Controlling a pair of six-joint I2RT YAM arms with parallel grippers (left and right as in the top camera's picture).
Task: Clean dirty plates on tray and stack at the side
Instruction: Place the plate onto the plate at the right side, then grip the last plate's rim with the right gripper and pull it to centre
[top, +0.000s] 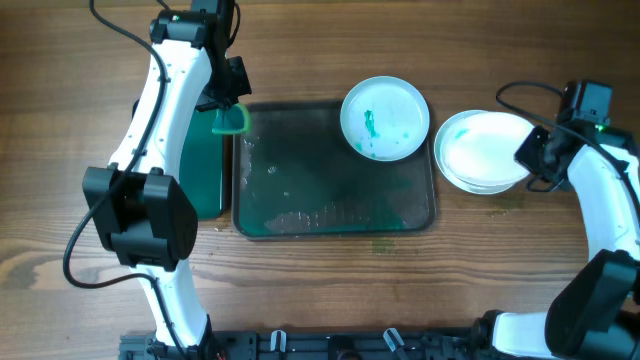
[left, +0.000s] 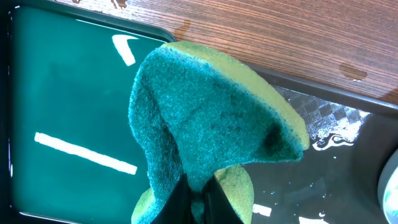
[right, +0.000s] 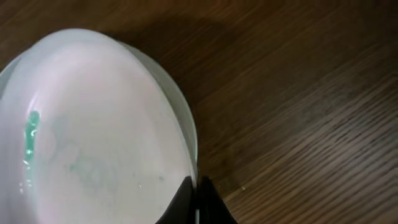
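Well, one dirty plate (top: 385, 118) sits in the far right corner of the dark tray (top: 330, 200). It has green smears inside. Two more plates sit in a stack (top: 480, 150) on the table (top: 400, 290), just right of the tray.

The plates look hard, thin and light. They look wet too, so they may be slippery, and one could chip if it fell. I think the best place to hold one is its raised rim, with a firm pinch.

The right gripper (right: 198, 199) is at the right edge of the stack. Its jaws are almost together and seem to pinch the rim of the top plate (right: 93, 124), which has a small green smear on it.

The left gripper (left: 196, 199) is squeezed tight on a soft green and yellow sponge (left: 205, 118). The sponge bends in its grip. It hangs over the far left corner of the tray, beside a bright green tray (top: 205, 170).

I can see no words or labels anywhere.
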